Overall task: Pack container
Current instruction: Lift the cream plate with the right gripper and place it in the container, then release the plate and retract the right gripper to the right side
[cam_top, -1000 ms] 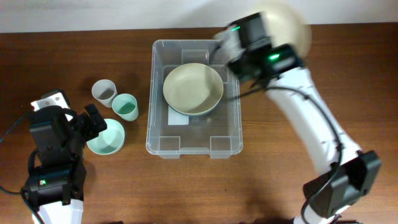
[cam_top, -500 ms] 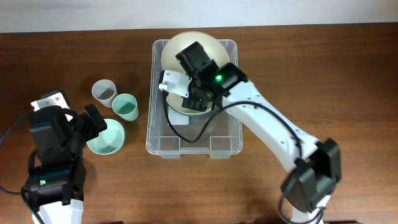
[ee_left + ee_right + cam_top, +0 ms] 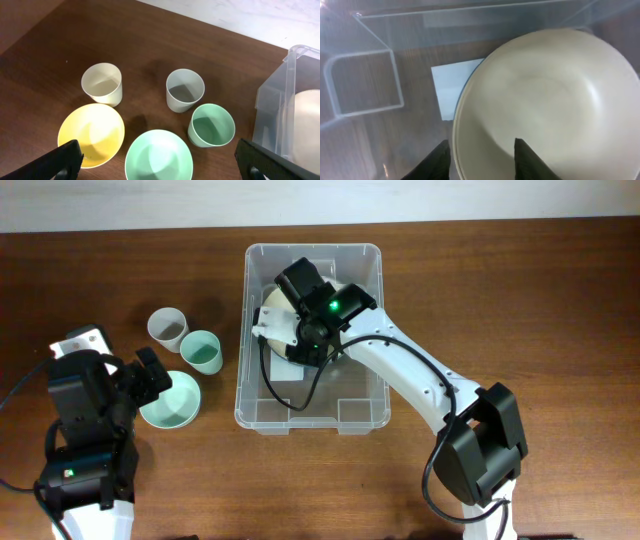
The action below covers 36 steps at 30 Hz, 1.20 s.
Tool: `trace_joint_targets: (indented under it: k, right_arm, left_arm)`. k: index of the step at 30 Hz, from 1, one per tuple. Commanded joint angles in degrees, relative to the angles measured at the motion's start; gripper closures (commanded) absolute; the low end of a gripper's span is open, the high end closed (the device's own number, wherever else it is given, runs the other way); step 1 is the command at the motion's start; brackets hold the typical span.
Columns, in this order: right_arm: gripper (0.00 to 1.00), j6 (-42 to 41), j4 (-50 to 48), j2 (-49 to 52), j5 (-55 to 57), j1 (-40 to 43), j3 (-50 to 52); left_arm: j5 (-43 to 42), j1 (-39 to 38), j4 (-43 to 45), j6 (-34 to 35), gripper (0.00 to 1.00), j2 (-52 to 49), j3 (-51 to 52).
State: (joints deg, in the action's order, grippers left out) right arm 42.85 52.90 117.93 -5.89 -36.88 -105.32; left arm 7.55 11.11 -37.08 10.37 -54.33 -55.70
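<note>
Right gripper (image 3: 482, 162), fingers opening around a cream bowl's (image 3: 545, 100) rim, sets it in the container (image 3: 250, 395); release under way. Left gripper (image 3: 157, 162) waits, fingers open.

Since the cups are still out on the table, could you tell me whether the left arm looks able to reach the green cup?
Probably yes: the green cup stands upright just ahead of the left gripper, whose jaws are spread wide, with nothing above it.

My jaws straddling the near rim of a cream bowl (image 3: 545, 95), one finger inside, one outside, bowl sitting in the clear container (image 3: 365, 85), white label (image 3: 452, 87) on its base partly hidden beneath the bowl, moulded ridge at left
</note>
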Motion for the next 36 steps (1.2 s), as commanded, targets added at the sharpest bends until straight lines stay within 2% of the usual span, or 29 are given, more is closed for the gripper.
trace_joint_targets:
  k: [1, 2, 4, 7, 9, 11, 16, 19, 28, 36]
  right_arm:
    - [0.64, -6.5, -1.6, -7.0, 3.6, 1.3, -1.9]
    - [0.65, -10.2, -2.7, -8.5, 5.7, 2.1, -2.4]
    - [0.74, -20.0, -5.2, -11.4, 10.4, 4.7, -3.1]
    - [0.96, -35.3, -7.1, -14.5, 14.6, 11.0, -3.2]
    - [0.96, -44.5, -6.6, -14.8, 14.4, 16.4, -3.2]
    - [0.96, -50.3, -5.3, -14.2, 11.9, 21.8, -2.8]
    - [0.96, -50.5, -2.4, -8.9, 0.2, 30.7, -2.4]
    - [0.96, -46.2, -1.4, -4.8, -8.2, 32.7, -2.3]
    - [0.96, -40.9, -2.9, 3.0, -21.9, 32.0, -2.3]
    - [0.96, -39.8, -2.1, 4.3, -27.1, 31.6, -2.1]
  left_arm:
    - [0.5, 0.3, 0.1, 0.6, 0.01, -0.1, -0.9]
    - [0.5, 0.3, 0.1, 0.6, 0.01, -0.1, -0.9]
    - [0.5, 0.3, 0.1, 0.1, 0.01, -0.1, -0.9]
    - [0.5, 0.3, 0.1, 0.1, 0.01, -0.1, -0.9]
    - [0.5, 0.3, 0.1, 0.1, 0.01, -0.1, -0.9]
    - [0.5, 0.3, 0.1, 0.1, 0.0, -0.1, -0.9]
    - [0.4, 0.3, 0.1, 0.1, 0.01, -0.1, -0.9]
    - [0.4, 0.3, 0.1, 0.1, 0.01, -0.1, -0.9]
    - [0.4, 0.3, 0.1, 0.1, 0.01, -0.1, -0.9]
    - [0.4, 0.3, 0.1, 0.1, 0.01, -0.1, -0.9]
